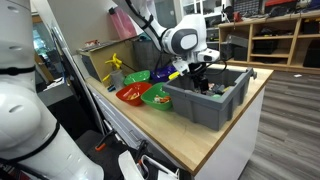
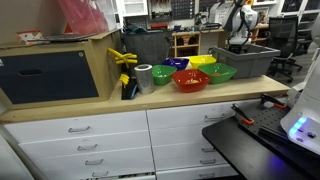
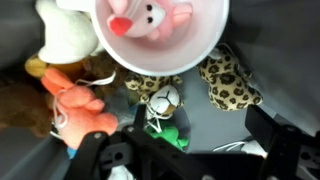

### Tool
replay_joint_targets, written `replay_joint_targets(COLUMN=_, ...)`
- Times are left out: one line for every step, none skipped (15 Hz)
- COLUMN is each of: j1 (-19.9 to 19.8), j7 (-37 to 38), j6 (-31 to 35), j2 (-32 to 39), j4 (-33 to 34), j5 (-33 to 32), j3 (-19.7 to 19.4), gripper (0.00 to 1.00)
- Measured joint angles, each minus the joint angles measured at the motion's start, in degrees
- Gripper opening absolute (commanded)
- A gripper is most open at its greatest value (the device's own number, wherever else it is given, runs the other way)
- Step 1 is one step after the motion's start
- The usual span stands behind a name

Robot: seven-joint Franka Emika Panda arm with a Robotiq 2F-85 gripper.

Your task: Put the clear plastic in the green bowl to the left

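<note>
My gripper (image 3: 205, 135) is open and empty, low inside the grey bin (image 1: 225, 100), over its grey floor. In the wrist view a round pale, see-through plastic container (image 3: 160, 30) lies at the top with a pink toy showing through it, apart from the fingers. I cannot tell whether it is the clear plastic. The lime green bowl (image 1: 137, 76) sits on the counter beside the bin, next to the red bowl (image 1: 130, 93); it also shows in an exterior view (image 2: 164, 75). My gripper shows inside the bin in both exterior views (image 1: 203, 80) (image 2: 238, 42).
The bin holds stuffed toys: a leopard-spotted one (image 3: 228, 80), an orange one (image 3: 80, 105), a white one (image 3: 65, 35), a green one (image 3: 165, 135). A deeper-green bowl (image 1: 155, 97), blue bowl (image 2: 178, 64) and yellow bowl (image 2: 201, 61) crowd the counter. A brown box (image 2: 60, 65) stands beyond.
</note>
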Motion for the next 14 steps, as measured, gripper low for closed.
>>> replay_joint_targets(j1=0.0, j7=0.0, j6=0.3, j2=0.3, j4=0.0, j5=0.3, j3=0.0, gripper=1.00)
replay_joint_targets(j1=0.0, j7=0.0, j6=0.6, j2=0.7, j4=0.0, j5=0.7, j3=0.0, gripper=0.75)
replay_joint_targets(j1=0.0, j7=0.0, j6=0.8, j2=1.0, j4=0.0, j5=1.2, j3=0.0, gripper=0.74)
replay_joint_targets(j1=-0.1, j7=0.0, j6=1.0, j2=1.3, j4=0.0, j5=1.7, j3=0.0, gripper=0.66)
replay_joint_targets(j1=-0.1, j7=0.0, j6=1.1, j2=1.5, j4=0.0, j5=2.1, j3=0.0, gripper=0.58)
replay_joint_targets(j1=-0.1, j7=0.0, j6=1.2, j2=1.8, j4=0.0, j5=2.5, j3=0.0, gripper=0.49)
replay_joint_targets(j1=-0.2, j7=0.0, j6=1.2, j2=1.9, j4=0.0, j5=2.9, j3=0.0, gripper=0.42)
replay_joint_targets(j1=-0.2, j7=0.0, j6=1.2, j2=1.9, j4=0.0, j5=3.1, j3=0.0, gripper=0.36)
replay_joint_targets(j1=-0.2, j7=0.0, j6=1.2, j2=1.9, j4=0.0, j5=3.3, j3=0.0, gripper=0.27)
replay_joint_targets(j1=-0.2, j7=0.0, j6=1.2, j2=1.8, j4=0.0, j5=3.5, j3=0.0, gripper=0.21)
replay_joint_targets(j1=-0.2, j7=0.0, j6=1.3, j2=1.8, j4=0.0, j5=3.6, j3=0.0, gripper=0.12)
replay_joint_targets(j1=-0.2, j7=0.0, j6=1.3, j2=1.7, j4=0.0, j5=3.6, j3=0.0, gripper=0.06)
replay_joint_targets(j1=-0.2, j7=0.0, j6=1.3, j2=1.6, j4=0.0, j5=3.6, j3=0.0, gripper=0.01)
replay_joint_targets(j1=-0.2, j7=0.0, j6=1.3, j2=1.5, j4=0.0, j5=3.6, j3=0.0, gripper=0.00)
